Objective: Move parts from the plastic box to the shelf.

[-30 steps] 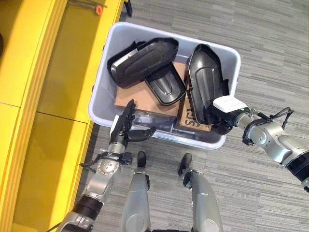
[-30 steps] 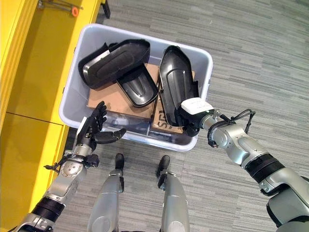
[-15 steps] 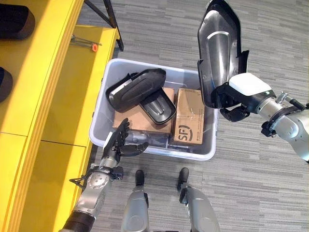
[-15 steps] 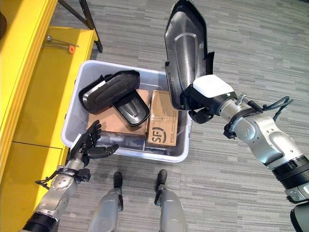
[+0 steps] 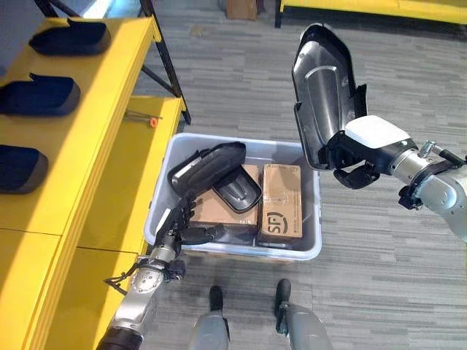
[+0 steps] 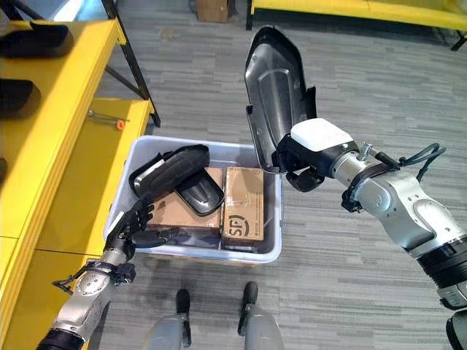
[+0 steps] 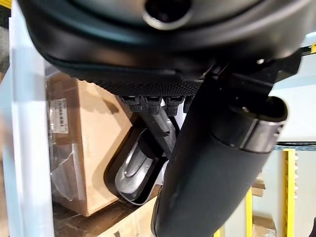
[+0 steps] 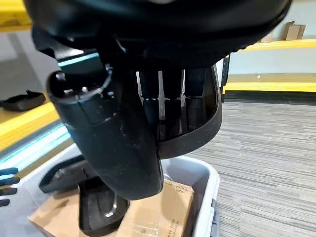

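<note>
My right hand (image 5: 354, 149) is shut on the lower end of a long black moulded part (image 5: 323, 91), held upright in the air above the right rim of the grey plastic box (image 5: 162, 219); its fingers (image 8: 170, 111) curl round the part's edge (image 8: 195, 136). Inside the box, two more black parts (image 5: 206, 166) (image 5: 238, 192) rest on brown cardboard cartons (image 5: 279, 209). My left hand (image 5: 181, 222) is open, fingers spread, at the box's near left wall. On the yellow shelf (image 5: 87, 124), three black parts (image 5: 70, 38) lie in a row.
A small orange-tipped tool (image 5: 142, 118) lies on the shelf's lower yellow level. A black shelf leg (image 5: 166, 62) slants down behind the box. Grey carpet (image 5: 408, 277) spreads to the right, with another yellow rack (image 5: 372, 7) and a carton (image 5: 241, 9) at the far edge.
My right hand has lifted the long black part out of the box and holds it high. The camera has tilted up, bringing the shelf's top level into view. The left hand stays by the box.
</note>
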Available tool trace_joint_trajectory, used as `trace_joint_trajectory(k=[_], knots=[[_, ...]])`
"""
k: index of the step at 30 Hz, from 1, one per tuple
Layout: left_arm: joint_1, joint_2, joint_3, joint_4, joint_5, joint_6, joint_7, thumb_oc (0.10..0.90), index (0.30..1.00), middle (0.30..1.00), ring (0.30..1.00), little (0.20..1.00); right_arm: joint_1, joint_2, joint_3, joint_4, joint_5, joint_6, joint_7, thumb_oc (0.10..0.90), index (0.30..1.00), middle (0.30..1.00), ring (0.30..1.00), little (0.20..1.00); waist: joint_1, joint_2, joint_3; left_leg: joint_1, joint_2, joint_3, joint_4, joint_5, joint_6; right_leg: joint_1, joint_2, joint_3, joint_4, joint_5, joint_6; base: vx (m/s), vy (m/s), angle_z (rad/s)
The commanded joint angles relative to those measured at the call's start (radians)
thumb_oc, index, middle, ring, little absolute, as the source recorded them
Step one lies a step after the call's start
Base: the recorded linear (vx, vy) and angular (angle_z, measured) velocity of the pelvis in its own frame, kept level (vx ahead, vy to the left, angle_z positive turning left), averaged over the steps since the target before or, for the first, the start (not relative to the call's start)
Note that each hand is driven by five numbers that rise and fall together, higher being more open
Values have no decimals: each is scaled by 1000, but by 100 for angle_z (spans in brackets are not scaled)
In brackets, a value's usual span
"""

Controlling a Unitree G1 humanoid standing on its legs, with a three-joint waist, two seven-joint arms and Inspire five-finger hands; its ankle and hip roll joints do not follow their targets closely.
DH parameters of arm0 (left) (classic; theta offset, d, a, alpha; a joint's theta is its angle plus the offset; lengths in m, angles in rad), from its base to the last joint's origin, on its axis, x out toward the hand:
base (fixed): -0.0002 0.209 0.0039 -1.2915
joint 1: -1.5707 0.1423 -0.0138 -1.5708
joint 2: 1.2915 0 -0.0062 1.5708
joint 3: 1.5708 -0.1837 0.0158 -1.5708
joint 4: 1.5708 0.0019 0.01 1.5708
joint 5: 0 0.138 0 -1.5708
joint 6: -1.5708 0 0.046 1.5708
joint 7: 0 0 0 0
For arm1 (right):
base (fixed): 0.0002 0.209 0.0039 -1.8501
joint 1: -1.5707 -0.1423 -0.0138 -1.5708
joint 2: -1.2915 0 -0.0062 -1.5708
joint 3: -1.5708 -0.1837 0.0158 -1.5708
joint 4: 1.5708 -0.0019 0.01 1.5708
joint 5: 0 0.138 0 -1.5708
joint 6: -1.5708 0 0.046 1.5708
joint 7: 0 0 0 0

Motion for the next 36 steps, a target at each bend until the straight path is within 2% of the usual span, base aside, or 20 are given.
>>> trace_joint_trajectory(k=[1, 2, 3, 5, 8, 10, 12, 13, 16, 17, 19, 20, 21, 23, 24, 25, 26, 28, 30, 36], knots=[[63, 49, -1, -43, -23, -65, 7, 900, 1000, 1000, 1000, 1000, -136, 4, 47, -20, 69, -24, -66, 400, 300, 300, 300, 300, 40, -66, -201, -2, 136, -46, 13, 29, -51, 84, -58, 57, 122, -197, 93, -137, -273, 3], [73, 52, 14, -43, -24, -64, 12, 900, 1000, 1000, 1000, 1000, -171, 0, 73, -13, 75, -25, -66, 400, 300, 300, 300, 300, 49, -62, -194, -10, 167, -60, 18, 67, -63, 76, -27, 55, 147, -221, 71, -138, -276, 4], [73, 51, 15, -44, -24, -63, 12, 900, 1000, 1000, 1000, 1000, -175, 1, 78, -11, 76, -26, -67, 400, 300, 300, 300, 300, 48, -61, -194, -11, 169, -61, 17, 68, -64, 74, -25, 55, 149, -222, 69, -123, -216, 7], [89, 51, 32, -48, -28, -63, 18, 900, 1000, 1000, 1000, 1000, -223, -3, 110, -1, 92, -25, -67, 400, 300, 300, 300, 300, 64, -57, -185, -17, 197, -75, 21, 111, -71, 60, 7, 51, 181, -243, 48, -115, -186, 11], [118, 44, 59, -50, -30, -69, 24, 900, 1000, 1000, 1000, 1000, -320, -9, 181, 24, 117, -31, -74, 400, 300, 300, 300, 300, 89, -38, -153, -53, 237, -111, -8, 247, -103, 30, 54, 20, 201, -257, 19, -215, -225, -3], [127, 39, 66, -40, -33, -70, 27, 900, 1000, 1000, 1000, 1000, -356, -27, 202, 29, 130, -31, -81, 400, 300, 300, 300, 300, 100, -33, -134, -89, 228, -103, -51, 313, -113, 29, 48, -18, 185, -260, 13, -190, -168, 10], [116, 36, 61, -21, -34, -75, 26, 900, 1000, 1000, 1000, 1000, -378, -45, 214, 33, 129, -27, -90, 400, 300, 300, 300, 300, 109, -36, -123, -132, 206, -96, -50, 351, -117, 32, 29, -51, 161, -248, 6, -153, -124, 74], [110, 37, 61, -18, -35, -77, 26, 900, 1000, 1000, 1000, 1000, -376, -53, 209, 29, 126, -27, -93, 400, 300, 300, 300, 300, 107, -40, -123, -145, 199, -84, -29, 344, -116, 31, 16, -68, 149, -240, 5, -166, -152, 121], [112, 31, 54, -25, -39, -81, 12, 900, 1000, 1000, 1000, 1000, -355, -59, 195, 24, 112, -31, -96, 400, 300, 300, 300, 300, 98, -50, -133, -123, 190, -69, 102, 259, -97, 8, -16, -105, 110, -199, -4, -179, -127, 106], [108, 25, 51, -23, -41, -79, 13, 900, 1000, 1000, 1000, 1000, -344, -65, 190, 19, 106, -32, -98, 400, 300, 300, 300, 300, 86, -53, -140, -104, 192, -44, 147, 224, -87, 5, -25, -127, 99, -194, -12, -99, -74, 65], [108, 26, 51, -23, -41, -79, 13, 900, 1000, 1000, 1000, 1000, -341, -66, 187, 17, 105, -32, -98, 400, 300, 300, 300, 300, 86, -53, -139, -106, 192, -47, 152, 220, -87, 7, -25, -128, 99, -196, -12, -40, -42, 96], [99, 14, 38, -26, -38, -72, 8, 900, 1000, 1000, 1000, 1000, -280, -68, 144, 14, 97, -32, -99, 400, 300, 300, 300, 300, 55, -47, -155, -43, 210, 24, 179, 177, -77, 8, -39, -192, 101, -203, -22, 6, -37, 135], [83, 2, 20, -25, -32, -64, 0, 900, 1000, 1000, 1000, 1000, -205, -75, 83, 7, 85, -24, -103, 400, 300, 300, 300, 300, 12, -32, -172, 26, 235, 98, 183, 133, -94, 15, -57, -241, 125, -228, -13, 14, -11, 142], [70, -4, 4, -27, -31, -60, -3, 900, 1000, 1000, 1000, 1000, -149, -88, 32, -6, 75, -18, -104, 400, 300, 300, 300, 300, -10, -14, -184, 69, 234, 124, 123, 117, -103, 14, -74, -275, 148, -228, -2, 28, 70, 152], [70, -4, 1, -27, -31, -60, -3, 900, 1000, 1000, 1000, 1000, -138, -90, 22, -10, 74, -17, -104, 400, 300, 300, 300, 300, -8, -14, -183, 72, 233, 124, 118, 118, -103, 15, -75, -276, 150, -229, -1, 50, 138, 157], [62, -10, -9, -31, -28, -56, -12, 900, 1000, 1000, 1000, 1000, -102, -96, -16, -22, 78, -12, -100, 400, 300, 300, 300, 300, -23, 1, -192, 64, 225, 155, 47, 98, -103, 21, -96, -295, 153, -212, 17, 71, 151, 127], [62, -14, -13, -32, -26, -55, -16, 900, 1000, 1000, 1000, 1000, -84, -92, -39, -32, 83, -13, -100, 400, 300, 300, 300, 300, -25, 6, -196, 67, 224, 179, 25, 86, -104, 27, -108, -304, 155, -206, 25, 93, 215, 120], [69, -13, -23, -33, -28, -53, -25, 900, 1000, 1000, 1000, 1000, -47, -69, -76, -30, 89, -13, -104, 400, 300, 300, 300, 300, -16, 16, -200, 76, 202, 183, -17, 73, -99, 36, -127, -307, 144, -182, 41, 62, 190, 90], [67, -4, -32, -37, -23, -52, -33, 900, 1000, 1000, 1000, 1000, -4, -59, -115, -34, 89, -13, -107, 400, 300, 300, 300, 300, -9, 11, -198, 70, 177, 191, -22, 57, -89, 50, -157, -324, 133, -152, 60, 49, 160, -26], [80, 0, -23, -38, -14, -55, -28, 900, 1000, 1000, 1000, 1000, 38, -35, -137, -43, 61, -15, -98, 400, 300, 300, 300, 300, 9, -5, -201, 80, 113, 184, -43, -10, -56, 74, -216, -333, 111, -86, 105, 36, 146, 17]])
